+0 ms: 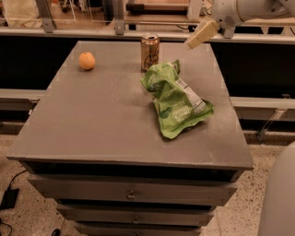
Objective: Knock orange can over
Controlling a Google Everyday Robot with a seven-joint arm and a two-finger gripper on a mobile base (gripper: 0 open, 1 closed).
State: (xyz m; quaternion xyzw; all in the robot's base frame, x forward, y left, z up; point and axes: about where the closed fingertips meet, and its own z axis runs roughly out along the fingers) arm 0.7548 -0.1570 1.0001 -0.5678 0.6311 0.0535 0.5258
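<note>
Surface: you've got a grey table (92, 124) filling most of the frame, with drawers (131, 193) under its front edge at the bottom.
Orange can (150, 51): standing upright near the table's far edge, upper middle of the frame, silver top up.
Green snack bag (177, 101): crumpled, lying just below and right of the can. Can't tell if it's touching.
Orange fruit (86, 60): upper left on the table, well apart from the can.
Gripper (201, 33): your beige gripper hangs in the upper right, tip slanting down-left, off to the can's right and not touching it.
Gripper state: honestly can't tell if it's spread or pressed together.
Arm (239, 9): white, runs off the upper right corner.
</note>
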